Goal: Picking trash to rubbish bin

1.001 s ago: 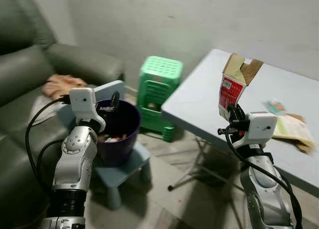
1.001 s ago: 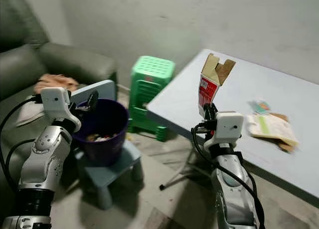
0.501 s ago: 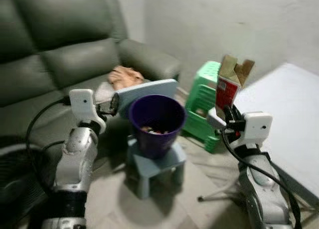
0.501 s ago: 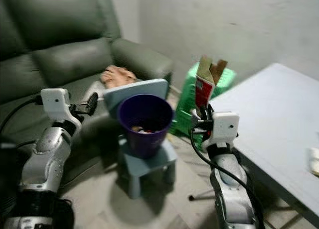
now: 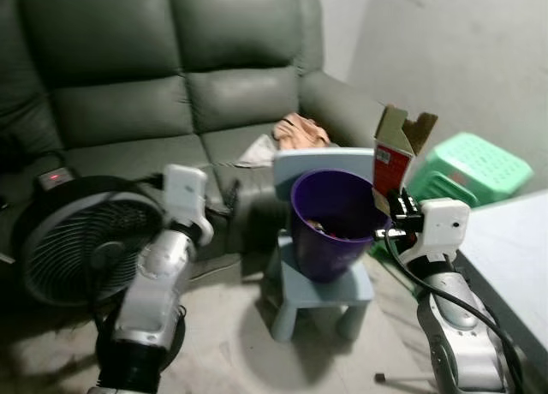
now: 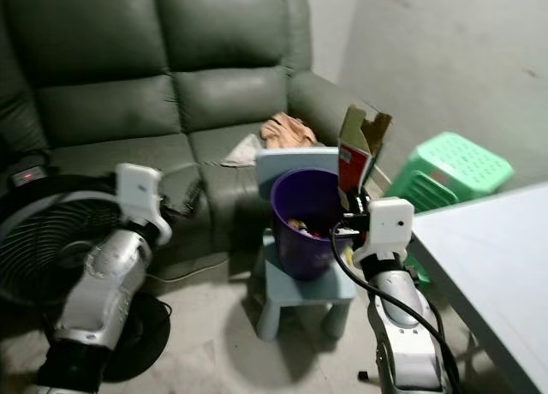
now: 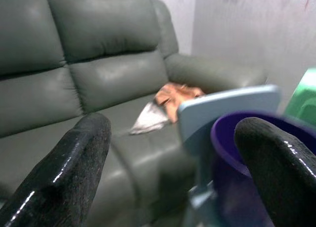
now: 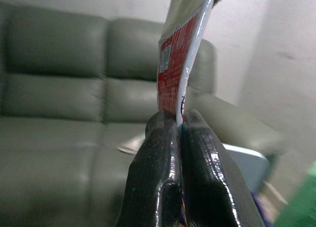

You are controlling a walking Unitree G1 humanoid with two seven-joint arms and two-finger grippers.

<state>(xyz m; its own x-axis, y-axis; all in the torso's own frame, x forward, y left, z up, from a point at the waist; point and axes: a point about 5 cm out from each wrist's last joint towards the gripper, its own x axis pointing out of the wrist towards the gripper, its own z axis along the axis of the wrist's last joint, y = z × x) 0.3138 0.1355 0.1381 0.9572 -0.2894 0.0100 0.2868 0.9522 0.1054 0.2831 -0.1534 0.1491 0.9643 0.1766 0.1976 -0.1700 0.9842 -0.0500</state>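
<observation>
Carry step, nearly home: the right gripper (image 5: 396,212) is clamped on the flattened red carton (image 5: 394,154), upright just over the near rim of the purple bin (image 5: 330,223). Left gripper (image 7: 168,163) idles, fingers apart. Next, reach in over the bin mouth and let go

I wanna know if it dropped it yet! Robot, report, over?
Right claw shut on flattened red-and-white cardboard carton, held beside round purple plastic bin. Left claw open, nothing in it. Bin on small blue plastic chair, not yet dropped.
</observation>
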